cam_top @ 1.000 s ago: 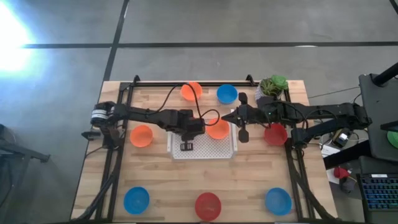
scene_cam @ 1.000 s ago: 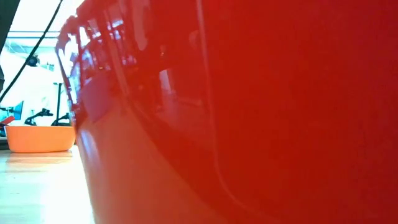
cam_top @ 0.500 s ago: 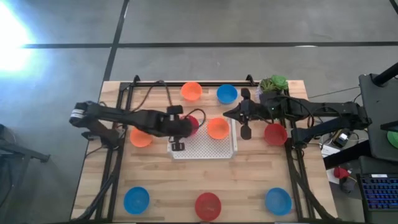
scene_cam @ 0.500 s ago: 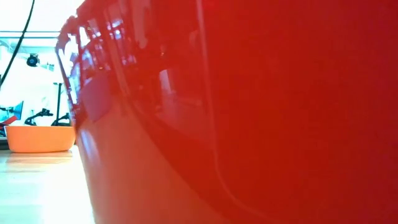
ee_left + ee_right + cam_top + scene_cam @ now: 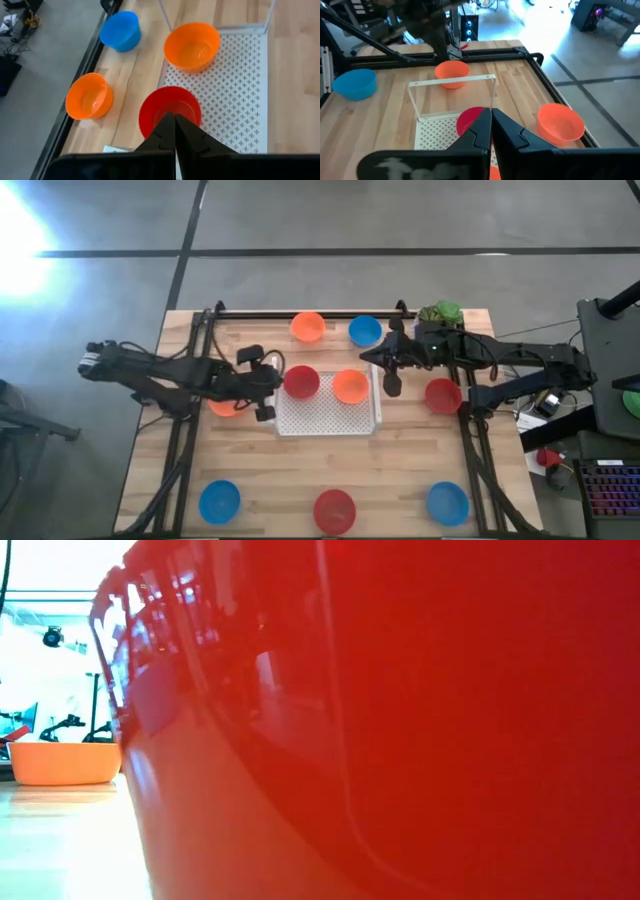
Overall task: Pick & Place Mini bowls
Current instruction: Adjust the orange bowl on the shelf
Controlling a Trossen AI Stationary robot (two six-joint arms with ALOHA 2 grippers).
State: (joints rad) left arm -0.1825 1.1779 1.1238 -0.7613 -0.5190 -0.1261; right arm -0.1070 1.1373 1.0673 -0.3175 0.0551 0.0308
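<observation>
A red mini bowl (image 5: 300,382) (image 5: 170,111) and an orange one (image 5: 350,386) (image 5: 192,44) sit on the white perforated tray (image 5: 330,418). My left gripper (image 5: 275,383) (image 5: 175,120) is shut, its tips at the red bowl's left rim. My right gripper (image 5: 372,362) (image 5: 491,117) is shut and hovers over the tray's far right corner, pointing toward the red bowl (image 5: 469,120). Other bowls rest on the wood: orange (image 5: 308,327) and blue (image 5: 365,331) at the far edge, orange (image 5: 225,404) under my left arm, red (image 5: 442,395) right of the tray. My left gripper's shut fingertips (image 5: 172,125) show against the near rim (image 5: 150,127) of the red bowl on the tray. I cannot tell whether they touch it or stand just clear of it.
Blue (image 5: 219,501), red (image 5: 334,510) and blue (image 5: 447,503) bowls line the near edge; the red one fills the low view (image 5: 420,720). A potted green plant (image 5: 440,315) stands at the far right corner. Black frame rails (image 5: 185,440) run along both sides.
My left arm has drawn back from above the tray toward the table's left edge. The red bowl, hidden under the gripper a second ago, now sits uncovered on the tray's left part beside the orange bowl.
</observation>
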